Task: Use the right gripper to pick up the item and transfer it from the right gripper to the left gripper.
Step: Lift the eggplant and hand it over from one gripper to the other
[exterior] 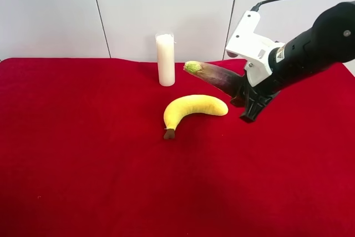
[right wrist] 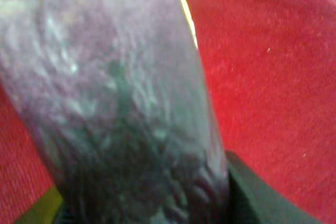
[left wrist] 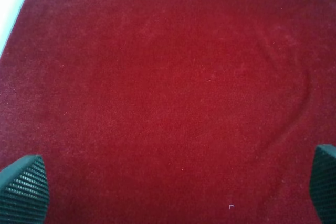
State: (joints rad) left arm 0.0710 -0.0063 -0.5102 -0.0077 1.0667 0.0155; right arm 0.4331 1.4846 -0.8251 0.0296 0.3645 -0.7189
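Pale wall panels (exterior: 50, 9) back a surface (exterior: 83, 181) draped in red cloth, and its whole left half lies bare. Near the far edge, about midway along, a white candle (exterior: 165, 59) stands upright. In front of it and slightly right lies the banana (exterior: 191, 109), its dark stem toward the near edge. Right of the candle, the eggplant (exterior: 213, 76) hangs clear of the cloth, tilted, with its green tip aimed at the candle and its dark end clamped in the jaws of the right gripper (exterior: 244, 101), which reaches in from the right edge. That arm's wrist view is filled by the purple skin, with a sliver of yellow showing past it. The left gripper (left wrist: 173, 187) is absent from the high view; its own camera shows its jaws spread wide over bare red cloth, holding nothing. The pick-up looks done, so the handover is the next step. It calls for bringing the two arms together over the open cloth and closing the left jaws on the free, paler half near the green tip. The right jaws should let go only once that grip is firm, or the eggplant will likely drop.
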